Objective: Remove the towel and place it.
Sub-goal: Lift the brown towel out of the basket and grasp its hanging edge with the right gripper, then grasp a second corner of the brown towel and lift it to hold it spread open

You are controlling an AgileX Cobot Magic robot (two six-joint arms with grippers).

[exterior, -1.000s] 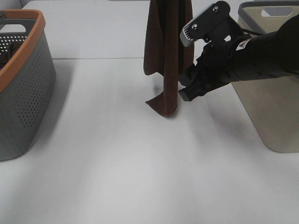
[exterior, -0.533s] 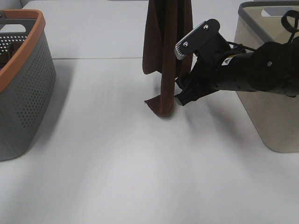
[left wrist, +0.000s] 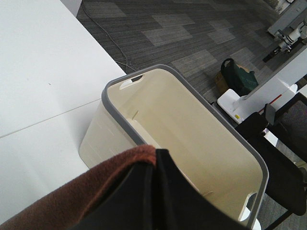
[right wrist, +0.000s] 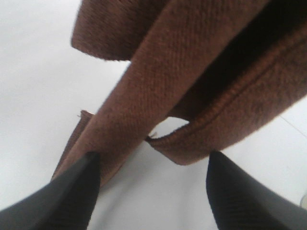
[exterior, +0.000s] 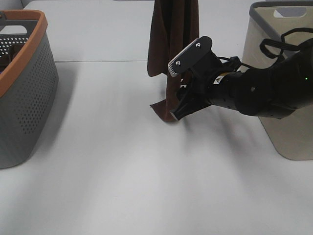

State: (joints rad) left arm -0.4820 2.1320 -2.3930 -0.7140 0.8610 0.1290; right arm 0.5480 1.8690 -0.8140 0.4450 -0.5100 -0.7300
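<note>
At twelve o'clock over the table (exterior: 122,171), the towel (exterior: 173,54) hangs from the clenched left gripper (left wrist: 154,165), its low corner touching down. The right gripper (exterior: 174,93), spread wide, straddles it. Removal looks done; placing is left.

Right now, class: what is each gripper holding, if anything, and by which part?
The left gripper is shut on the towel's bunched upper end, so it hangs down. The right gripper is open astride the lower hanging part, gripping nothing.
</note>
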